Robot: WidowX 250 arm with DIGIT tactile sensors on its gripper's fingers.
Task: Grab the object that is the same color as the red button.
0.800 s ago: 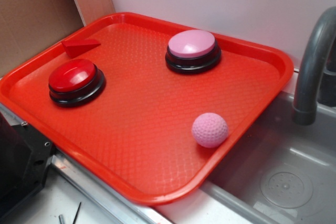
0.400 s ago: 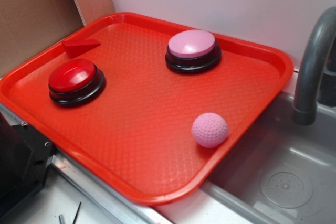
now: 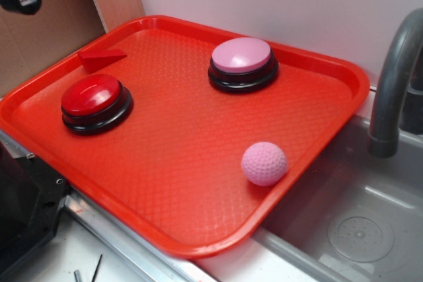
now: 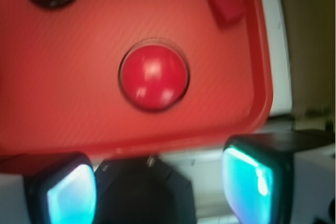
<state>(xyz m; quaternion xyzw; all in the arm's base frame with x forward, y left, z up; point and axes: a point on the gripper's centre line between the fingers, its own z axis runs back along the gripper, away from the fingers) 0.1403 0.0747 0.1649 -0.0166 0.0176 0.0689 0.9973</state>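
A red tray (image 3: 317,74) carries a small red wedge (image 3: 100,58) near its far left edge, lying free just behind the red button (image 3: 92,100). A pink button (image 3: 242,63) stands toward the tray's far edge and a pink ball (image 3: 264,163) rests by its right edge, next to a sink (image 3: 357,229). The gripper (image 4: 157,190) hangs wide and empty off the tray's near left edge, apart from everything; the wrist view is blurred.

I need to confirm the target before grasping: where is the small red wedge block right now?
In the exterior view the red wedge block lies at the tray's far-left corner, just behind the red button, untouched.
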